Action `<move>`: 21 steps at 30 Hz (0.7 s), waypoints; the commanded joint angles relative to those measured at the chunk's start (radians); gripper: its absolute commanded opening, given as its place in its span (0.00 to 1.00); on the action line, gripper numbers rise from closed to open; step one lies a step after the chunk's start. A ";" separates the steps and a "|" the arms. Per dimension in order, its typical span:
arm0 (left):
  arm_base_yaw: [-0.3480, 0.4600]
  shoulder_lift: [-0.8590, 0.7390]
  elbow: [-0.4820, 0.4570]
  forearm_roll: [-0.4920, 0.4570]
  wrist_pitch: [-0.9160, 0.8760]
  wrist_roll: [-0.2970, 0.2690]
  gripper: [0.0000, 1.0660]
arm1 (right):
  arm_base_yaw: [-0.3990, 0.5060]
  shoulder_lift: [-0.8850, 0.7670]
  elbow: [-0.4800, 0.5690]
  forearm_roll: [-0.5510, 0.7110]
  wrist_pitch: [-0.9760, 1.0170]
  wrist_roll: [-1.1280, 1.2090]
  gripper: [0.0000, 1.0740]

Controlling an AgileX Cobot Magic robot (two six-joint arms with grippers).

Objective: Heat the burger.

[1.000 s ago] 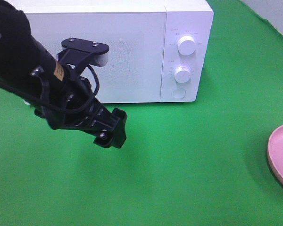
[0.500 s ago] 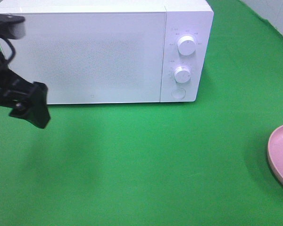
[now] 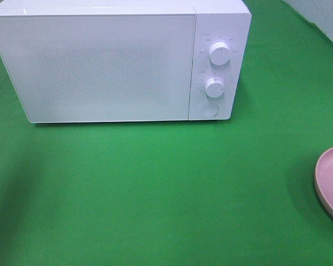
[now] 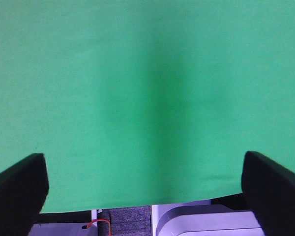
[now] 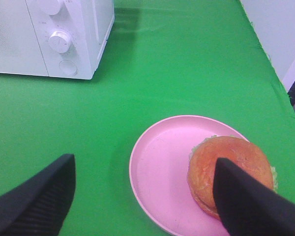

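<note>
Still unheated, burger (image 5: 229, 172) on pink plate (image 5: 160, 162), microwave (image 3: 111, 61) shut.

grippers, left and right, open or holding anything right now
Left gripper: open, holding nothing, over bare green cloth.
Right gripper: open, holding nothing, above the pink plate with the burger.

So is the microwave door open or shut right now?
Shut. The microwave door sits flush with the control panel, and the burger is outside on its pink plate.

White microwave (image 3: 108, 61), green cloth (image 3: 155, 188), pink plate (image 5: 160, 167), golden-brown burger (image 5: 228, 164), black fingers (image 5: 37, 201).
</note>
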 commanded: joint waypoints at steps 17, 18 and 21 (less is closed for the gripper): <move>0.005 -0.445 0.452 -0.031 -0.071 0.004 0.94 | -0.007 -0.028 0.002 0.001 -0.011 -0.008 0.70; 0.005 -0.445 0.452 -0.031 -0.071 0.004 0.94 | -0.007 -0.028 0.002 0.001 -0.011 -0.008 0.70; 0.005 -0.549 0.484 -0.067 -0.098 0.055 0.94 | -0.007 -0.028 0.002 0.001 -0.011 -0.008 0.70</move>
